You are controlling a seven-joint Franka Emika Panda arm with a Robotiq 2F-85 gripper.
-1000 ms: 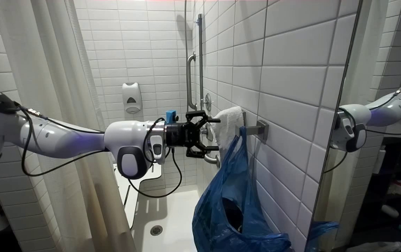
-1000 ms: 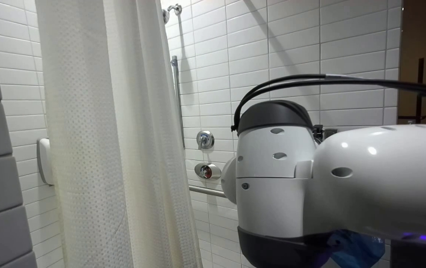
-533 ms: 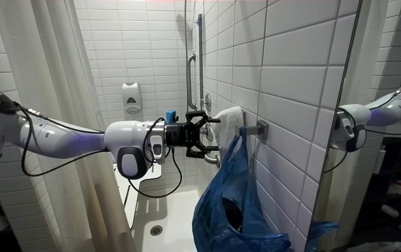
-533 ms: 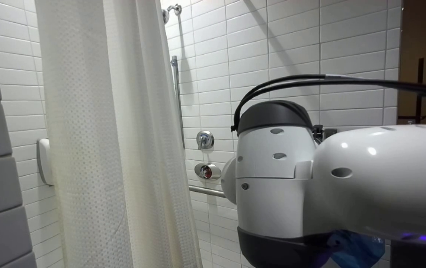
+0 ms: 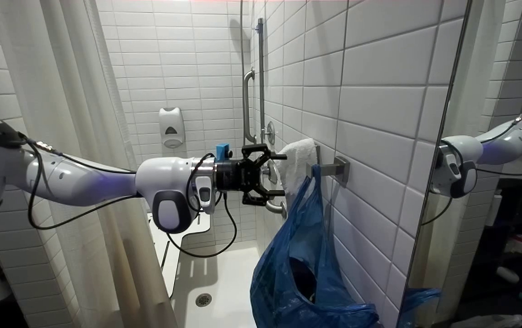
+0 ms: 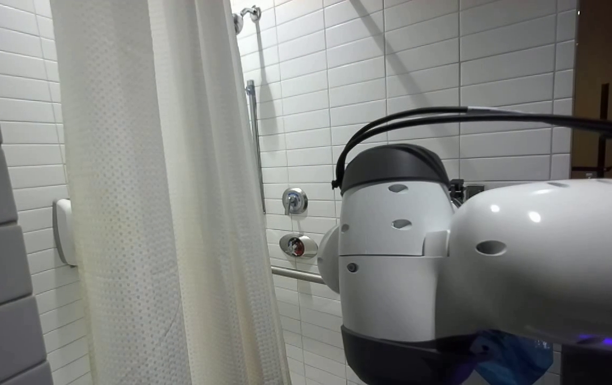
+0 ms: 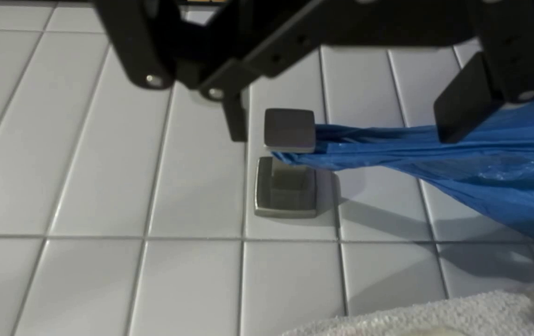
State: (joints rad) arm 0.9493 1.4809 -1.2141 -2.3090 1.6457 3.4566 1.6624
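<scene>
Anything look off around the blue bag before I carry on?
Nothing looks clearly spilled or damaged. One mild oddity: the blue bag on the wall hook sags open, baring a dark thing I can't identify.

Robot arm [image 5: 165, 177]: one, plus one reflection [image 5: 459, 157]
Pincer [image 5: 283, 175]: one, with two fingers [image 7: 465, 100]
Blue bag [image 5: 281, 269]: one, with one dark item [image 5: 304, 278] showing in its opening
Towel [image 5: 298, 159]: one
Hook [image 7: 290, 130]: one plainly seen; behind the towel it cannot be told
Curtain [image 6: 177, 214]: one
Mirror [image 5: 479, 237]: one
Soap dispenser [image 5: 171, 127]: one
Shower head [image 6: 238, 23]: one
Shower tap [image 6: 295, 201]: one
Oval wall fitting [image 6: 299, 246]: one
Tall upright pole [image 5: 261, 77]: one
Grab bars [image 5: 246, 107]: two that can be made out
Shower seat [image 5: 200, 224]: one
Floor drain [image 5: 203, 299]: one
Black cables [image 6: 551, 120]: more than one; overlaps hide the exact count
</scene>
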